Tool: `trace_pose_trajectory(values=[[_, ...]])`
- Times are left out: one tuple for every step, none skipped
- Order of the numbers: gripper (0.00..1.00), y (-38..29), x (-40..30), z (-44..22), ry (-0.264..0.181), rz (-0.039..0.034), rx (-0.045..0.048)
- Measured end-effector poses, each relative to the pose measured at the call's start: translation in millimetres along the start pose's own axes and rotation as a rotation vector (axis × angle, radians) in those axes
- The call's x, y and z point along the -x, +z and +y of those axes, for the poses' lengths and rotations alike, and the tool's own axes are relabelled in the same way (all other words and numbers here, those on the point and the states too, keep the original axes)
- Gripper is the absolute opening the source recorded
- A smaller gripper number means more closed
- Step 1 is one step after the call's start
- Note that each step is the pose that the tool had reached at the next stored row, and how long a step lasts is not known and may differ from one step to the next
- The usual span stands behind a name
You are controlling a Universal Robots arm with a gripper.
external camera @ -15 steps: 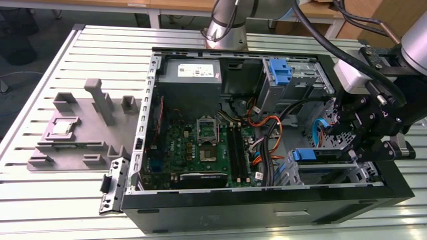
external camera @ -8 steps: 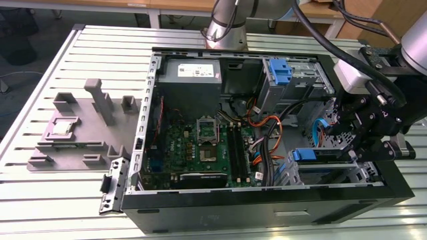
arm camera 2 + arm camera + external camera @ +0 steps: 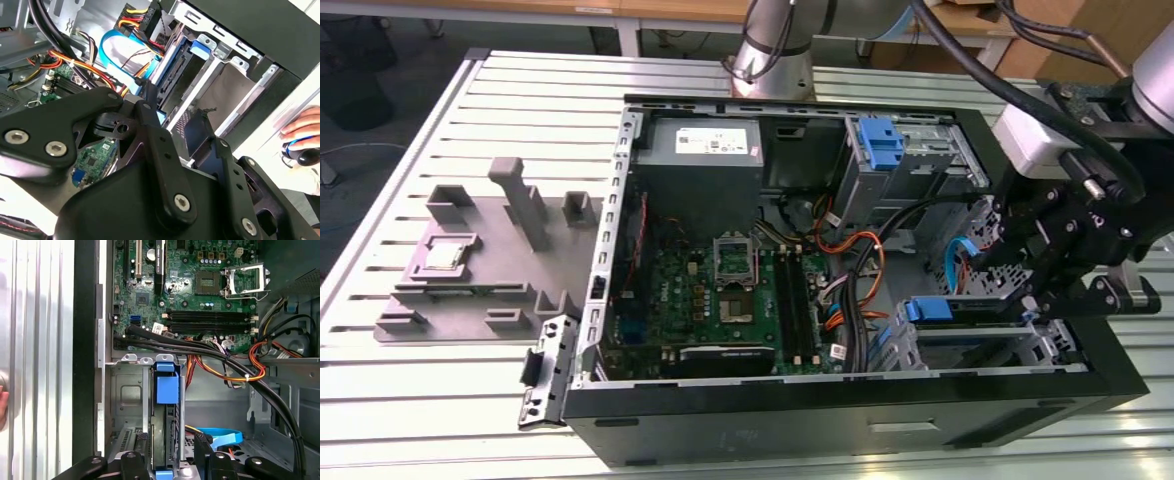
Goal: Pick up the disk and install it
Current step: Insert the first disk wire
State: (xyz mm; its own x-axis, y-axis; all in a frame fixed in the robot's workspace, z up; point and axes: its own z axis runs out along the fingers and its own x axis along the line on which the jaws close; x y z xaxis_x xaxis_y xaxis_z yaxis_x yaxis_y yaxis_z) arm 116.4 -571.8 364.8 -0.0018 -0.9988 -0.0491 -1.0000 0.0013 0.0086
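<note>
First wrist view is giving me the clearest read. The claw (image 3: 167, 462) is hanging directly over the drive bay (image 3: 125, 395), with its fingers (image 3: 206, 455) standing spread, one on each side of the disk (image 3: 165, 432). A gap is showing on one side, so I am reading the claw as open and clamping nothing.

The disk is sitting on edge inside the bay's slot, between the metal rails. Its blue carrier tab (image 3: 167, 385) is poking out at the end of the bay nearest the motherboard (image 3: 200, 295). I am judging the disk seated, or nearly so, because the carrier is lying in line with the rails rather than tilting out of them.

A bundle of black and orange cables (image 3: 200, 347) is crossing just past that end of the bay. It is probably routed there to leave the slot free.

Second wrist view is showing the claw (image 3: 172, 117) straddling the blue carrier in the same way. A person's hand (image 3: 302, 132) is resting on the table just beyond the case wall that runs beside the bay.

Exterior view is placing the claw (image 3: 1041, 295) over the bay at a corner of the computer case (image 3: 854, 400). A grey parts tray (image 3: 467, 270) is lying on the table well apart from the bay, outside the case, out of the arm's way.
</note>
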Motion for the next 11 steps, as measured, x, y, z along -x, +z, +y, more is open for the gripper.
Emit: trace_pose_trajectory(values=[[0.49,-1.4,0.1,0.0,0.0,0.0,0.0],[0.49,-1.9,0.1,0.0,0.0,-0.0002,0.0],[0.49,-1.9,0.1,0.0,0.0,-0.0005,0.0],[0.49,-1.9,0.1,0.0,0.0,-0.0005,0.0],[0.49,-2.0,0.2,0.0,0.0,-0.0003,0.0],[0.49,-2.1,0.6,0.0,0.0,0.0,0.0],[0.49,-1.9,1.4,0.0,0.0,-0.0002,0.0],[0.49,-1.6,2.5,0.0,0.0,-0.0002,0.0],[0.49,-1.3,3.5,0.0,0.0,-0.0004,0.0],[0.49,-1.0,4.5,-0.1,0.0,-0.0005,0.0],[0.49,-0.8,5.6,0.0,0.0,-0.0006,0.0]])
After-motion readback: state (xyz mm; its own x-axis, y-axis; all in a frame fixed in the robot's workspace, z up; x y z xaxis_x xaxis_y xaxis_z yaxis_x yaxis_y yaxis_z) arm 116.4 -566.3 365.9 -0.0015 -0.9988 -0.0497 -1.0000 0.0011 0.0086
